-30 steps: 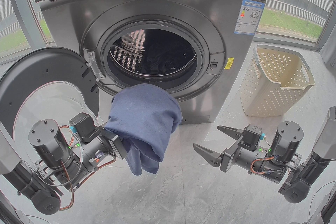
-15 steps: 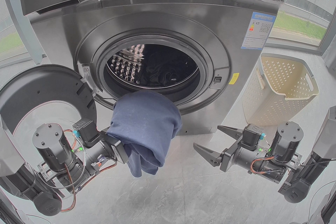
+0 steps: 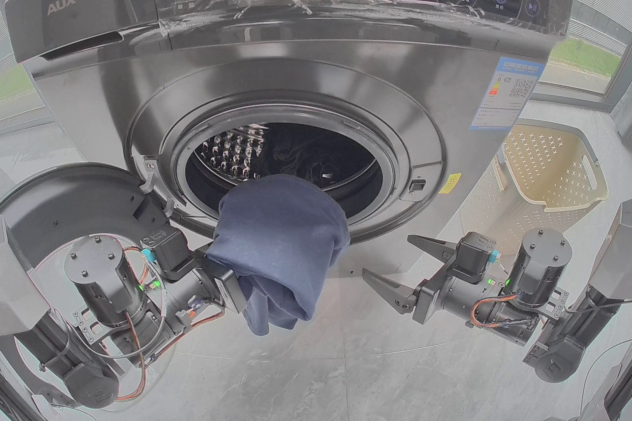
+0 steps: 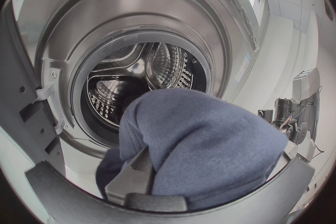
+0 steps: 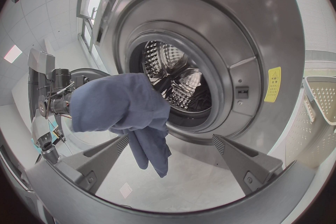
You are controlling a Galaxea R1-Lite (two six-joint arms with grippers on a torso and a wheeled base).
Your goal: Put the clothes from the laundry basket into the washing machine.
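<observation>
A dark blue garment (image 3: 280,238) hangs draped over my left gripper (image 3: 253,274), which is shut on it; the cloth hides most of the fingers. The garment sits just in front of the lower rim of the washing machine's round opening (image 3: 368,133). Dark clothes (image 3: 322,156) lie inside the drum. From the left wrist, the garment (image 4: 203,144) covers one finger (image 4: 134,179) before the drum (image 4: 140,70). My right gripper (image 3: 387,256) is held open to the right of the garment, with nothing between its fingers. The cream laundry basket (image 3: 559,179) stands right of the machine.
The machine's door (image 3: 72,205) is swung open on the left, close behind my left arm. Grey tiled floor (image 3: 342,363) lies free below the grippers. Windows run behind the machine on both sides.
The whole head view has shifted: the camera has come closer to the machine, so the opening looms larger. The blue garment now overlaps the opening's lower rim. Both grippers hold the same pose.
</observation>
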